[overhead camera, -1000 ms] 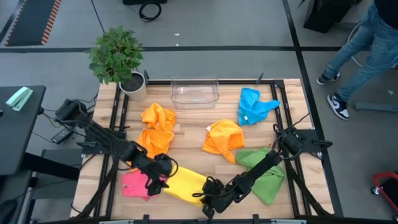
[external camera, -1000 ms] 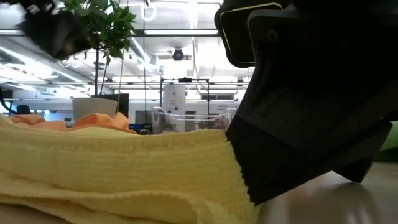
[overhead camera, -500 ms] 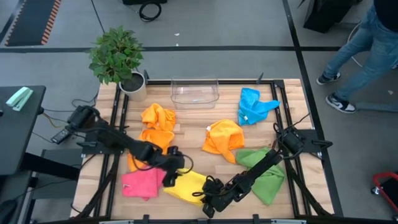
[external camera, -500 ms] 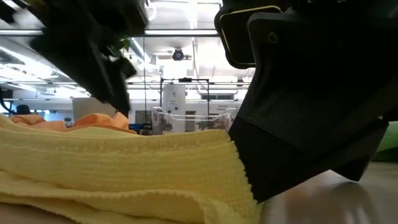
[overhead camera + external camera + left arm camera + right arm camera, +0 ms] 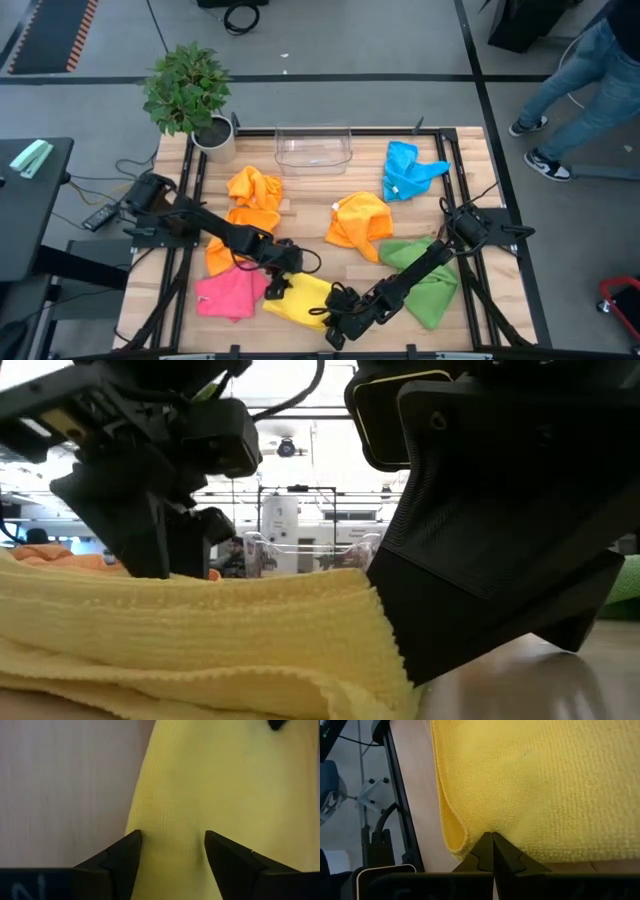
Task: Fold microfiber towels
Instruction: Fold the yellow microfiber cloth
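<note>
Towel, yellow (image 5: pixel 305 298), lies at the table's near edge, long axis slanting from pink cloth (image 5: pixel 228 295) toward your right gripper (image 5: pixel 338 322), pinched shut on it. Left gripper (image 5: pixel 277 287), jaws apart, has moved over its far end.

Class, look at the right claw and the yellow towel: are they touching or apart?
Touching. The right wrist view shows the right claw shut, its tips pinching the folded edge of the yellow towel.

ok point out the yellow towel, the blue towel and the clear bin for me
yellow towel (image 5: pixel 305 297): high view, middle of the cloth between the two arms.
blue towel (image 5: pixel 405 170): high view, centre of the crumpled cloth.
clear plastic bin (image 5: pixel 313 158): high view, its near wall.
</note>
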Robot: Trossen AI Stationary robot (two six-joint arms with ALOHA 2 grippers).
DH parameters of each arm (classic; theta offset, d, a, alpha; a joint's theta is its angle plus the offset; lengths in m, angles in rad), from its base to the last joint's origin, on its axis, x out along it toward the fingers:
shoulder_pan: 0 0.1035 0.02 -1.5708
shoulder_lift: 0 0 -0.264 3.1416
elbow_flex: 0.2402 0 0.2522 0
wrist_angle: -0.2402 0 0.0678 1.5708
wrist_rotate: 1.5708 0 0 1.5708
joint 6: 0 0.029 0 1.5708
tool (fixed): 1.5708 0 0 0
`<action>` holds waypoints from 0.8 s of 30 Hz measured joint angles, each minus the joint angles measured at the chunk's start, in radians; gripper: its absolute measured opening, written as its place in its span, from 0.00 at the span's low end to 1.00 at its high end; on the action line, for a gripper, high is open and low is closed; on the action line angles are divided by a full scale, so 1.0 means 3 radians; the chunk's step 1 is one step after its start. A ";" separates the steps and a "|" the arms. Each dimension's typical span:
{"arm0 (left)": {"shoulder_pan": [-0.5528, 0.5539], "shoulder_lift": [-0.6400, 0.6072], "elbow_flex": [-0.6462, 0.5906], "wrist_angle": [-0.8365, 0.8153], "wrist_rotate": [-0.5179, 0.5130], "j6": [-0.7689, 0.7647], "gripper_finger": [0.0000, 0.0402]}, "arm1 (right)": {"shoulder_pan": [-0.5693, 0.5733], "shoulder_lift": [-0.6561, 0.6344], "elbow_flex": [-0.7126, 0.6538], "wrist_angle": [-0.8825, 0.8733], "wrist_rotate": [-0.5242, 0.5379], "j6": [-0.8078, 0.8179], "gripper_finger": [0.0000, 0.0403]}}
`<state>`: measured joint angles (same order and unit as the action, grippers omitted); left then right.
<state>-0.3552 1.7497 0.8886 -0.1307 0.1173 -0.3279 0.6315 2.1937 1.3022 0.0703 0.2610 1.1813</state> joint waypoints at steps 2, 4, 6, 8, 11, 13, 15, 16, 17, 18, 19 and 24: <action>0.0021 0.0023 0.0000 -0.0015 0.0002 0.0004 0.51 | 0.0000 -0.0001 0.0000 0.0002 -0.0001 -0.0014 0.00; 0.0046 0.0036 0.0000 -0.0017 -0.0014 0.0022 0.44 | -0.0003 -0.0020 -0.0001 -0.0014 -0.0006 -0.0076 0.00; 0.0069 0.0037 0.0000 -0.0022 -0.0029 0.0036 0.32 | -0.0003 -0.0067 -0.0006 -0.0081 -0.0017 -0.0167 0.01; 0.0100 0.0037 0.0013 -0.0048 -0.0029 0.0034 0.18 | -0.0007 -0.0145 -0.0014 -0.0253 -0.0038 -0.0261 0.03; 0.0139 0.0037 0.0063 -0.0087 -0.0033 -0.0006 0.04 | -0.0009 -0.0335 -0.0018 -0.0626 -0.0033 -0.0445 0.06; 0.0164 0.0037 0.0090 -0.0102 -0.0034 -0.0067 0.05 | -0.0003 -0.0511 -0.0017 -0.0827 -0.0025 -0.0589 0.07; 0.0189 0.0037 0.0114 -0.0144 -0.0036 -0.0150 0.07 | 0.0000 -0.0685 -0.0014 -0.1021 -0.0018 -0.0759 0.08; 0.0202 0.0037 0.0119 -0.0183 -0.0036 -0.0218 0.07 | 0.0000 -0.0775 -0.0014 -0.1111 0.0001 -0.0821 0.08; 0.0217 0.0037 0.0125 -0.0234 -0.0036 -0.0296 0.07 | 0.0000 -0.0866 -0.0014 -0.1226 0.0048 -0.0868 0.08; 0.0225 0.0037 0.0127 -0.0284 -0.0037 -0.0371 0.05 | 0.0000 -0.0960 -0.0014 -0.1342 0.0115 -0.0883 0.08; 0.0225 0.0037 0.0128 -0.0313 -0.0038 -0.0429 0.04 | 0.0000 -0.1050 -0.0014 -0.1454 0.0209 -0.0865 0.08; 0.0224 0.0037 0.0128 -0.0335 -0.0037 -0.0755 0.05 | -0.0041 -0.1204 -0.0003 -0.1777 0.0554 -0.0674 0.09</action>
<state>-0.2881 1.7607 0.9272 -0.2312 0.1061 -0.5543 0.6192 1.8325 1.3014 -0.4629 0.4273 0.9792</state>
